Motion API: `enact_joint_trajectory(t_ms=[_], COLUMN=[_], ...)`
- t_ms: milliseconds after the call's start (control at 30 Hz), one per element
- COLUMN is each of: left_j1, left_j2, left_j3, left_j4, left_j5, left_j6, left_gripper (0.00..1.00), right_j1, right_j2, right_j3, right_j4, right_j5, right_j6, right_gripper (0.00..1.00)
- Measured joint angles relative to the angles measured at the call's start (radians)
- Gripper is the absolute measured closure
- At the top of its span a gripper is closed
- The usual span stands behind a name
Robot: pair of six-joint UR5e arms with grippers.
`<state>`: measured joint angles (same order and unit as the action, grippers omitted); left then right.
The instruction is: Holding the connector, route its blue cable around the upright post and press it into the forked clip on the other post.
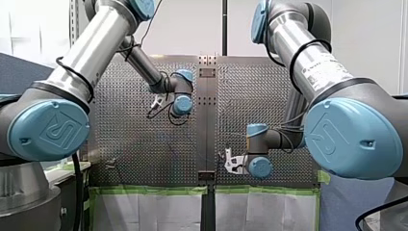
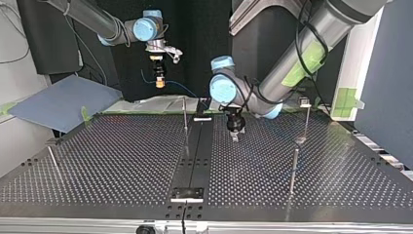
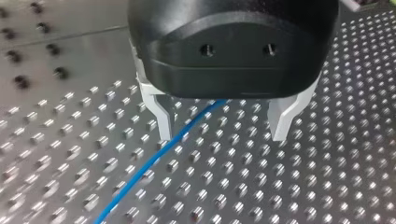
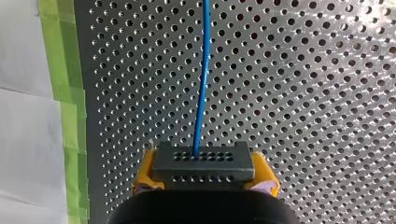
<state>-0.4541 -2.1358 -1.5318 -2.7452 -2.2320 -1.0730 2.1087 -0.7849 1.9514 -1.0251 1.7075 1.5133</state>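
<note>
My left gripper [image 3: 223,125], its pale metal fingers [image 3: 161,116] spread, hangs low over the perforated metal table [image 3: 299,186]. The thin blue cable [image 3: 154,161] passes slantwise between them, close by one finger, ungripped. My right gripper [image 4: 205,169] pinches the dark rectangular connector [image 4: 203,161] between yellow pads [image 4: 145,170]. The cable leaves the connector's face straight ahead, its long axis crosswise between those fingers. Judged stage: connector held; routing and final press not yet done.

Silver arms [image 1: 96,38], blue caps [image 1: 353,137], yellow-padded right claw [image 4: 204,169].
</note>
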Motion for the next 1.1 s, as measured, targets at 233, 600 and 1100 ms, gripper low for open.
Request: enact_joint_trajectory(t_ms=[233, 600, 1100], left_j1=[-0.009, -0.028, -0.058], left_j2=[-0.045, -0.116, -0.196], left_j3=[0.004, 0.011, 0.019], left_j4=[0.003, -0.001, -0.002], left_j5=[-0.021, -0.013, 0.005], left_j6=[0.008, 0.008, -0.021], left_gripper=[0.0, 0.0, 0.0], right_j1=[0.0, 0.0, 0.001], right_j2=[0.0, 0.0, 0.0], right_j3=[0.0, 0.0, 0.001], right_j4=[-0.001, -0.001, -0.003], right_j5=[0.0, 0.0, -0.005], right_j6=[0.001, 0.001, 0.001], right_gripper=[1.0, 1.0, 1.0])
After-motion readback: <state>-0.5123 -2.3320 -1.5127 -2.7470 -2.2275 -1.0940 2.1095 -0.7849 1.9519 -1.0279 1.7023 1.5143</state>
